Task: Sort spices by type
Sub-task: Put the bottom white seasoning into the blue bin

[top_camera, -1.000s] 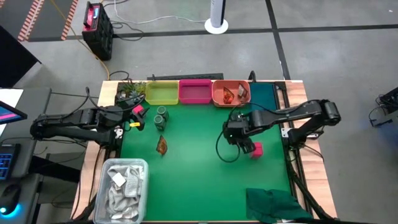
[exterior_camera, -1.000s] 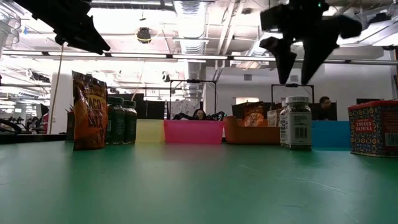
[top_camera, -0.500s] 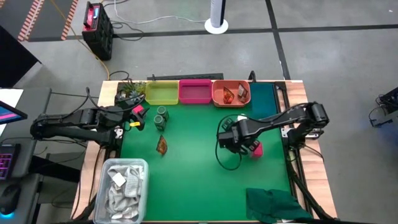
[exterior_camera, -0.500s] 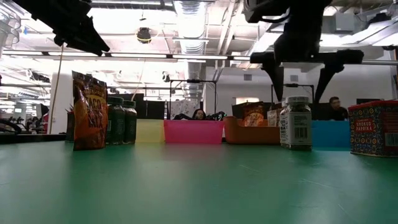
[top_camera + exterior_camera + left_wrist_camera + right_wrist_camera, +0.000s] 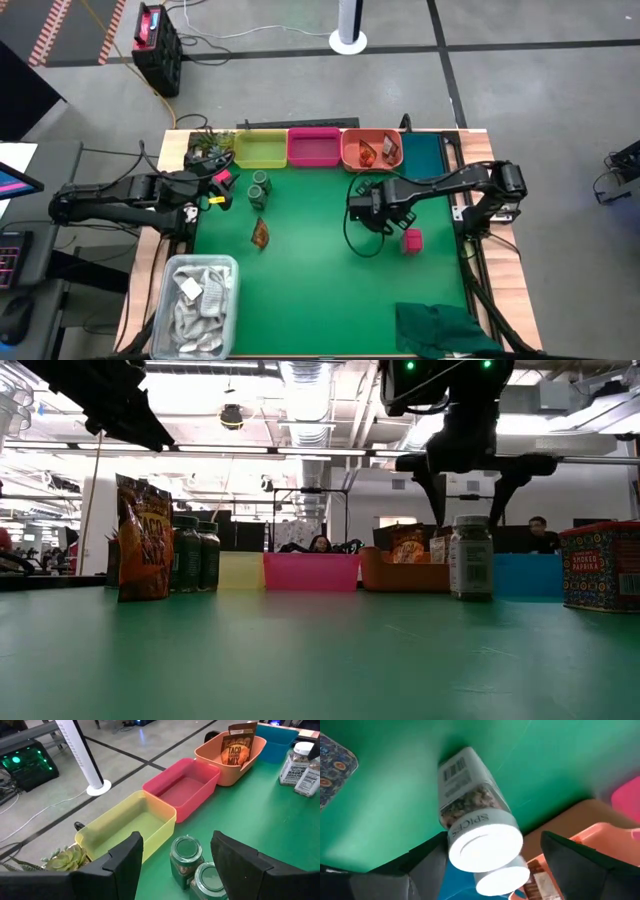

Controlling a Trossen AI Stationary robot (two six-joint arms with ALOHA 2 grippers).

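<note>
Two white-capped jars [image 5: 470, 805] stand together on the green mat near the orange tray [image 5: 352, 158]; the nearer one shows in the low view [image 5: 471, 557]. My right gripper [image 5: 470, 490] is open just above them, one finger on either side of the nearer jar's cap [image 5: 485, 845], touching nothing. A pink box [image 5: 411, 240] sits nearer the table's front. Two dark green jars [image 5: 258, 188] and one orange-brown packet [image 5: 260, 233] stand at the left. Two packets [image 5: 239, 747] stand in the orange tray. My left gripper [image 5: 175, 865] is open and empty by the green jars.
Yellow [image 5: 260, 148], pink [image 5: 313, 148], orange and teal [image 5: 422, 158] trays line the far edge. A clear tub of grey-white cloth items stands at the near left, and a green cloth [image 5: 440, 330] lies at the near right. Bare mat lies in the middle.
My right gripper has gone from beside the pink box toward the table's far edge and a little left, turning about, and now hangs over the white-capped jars with its fingers astride the nearer one. The pink box and the green jars have stayed in place; the nearer white-capped jar has shifted slightly left and turned.
</note>
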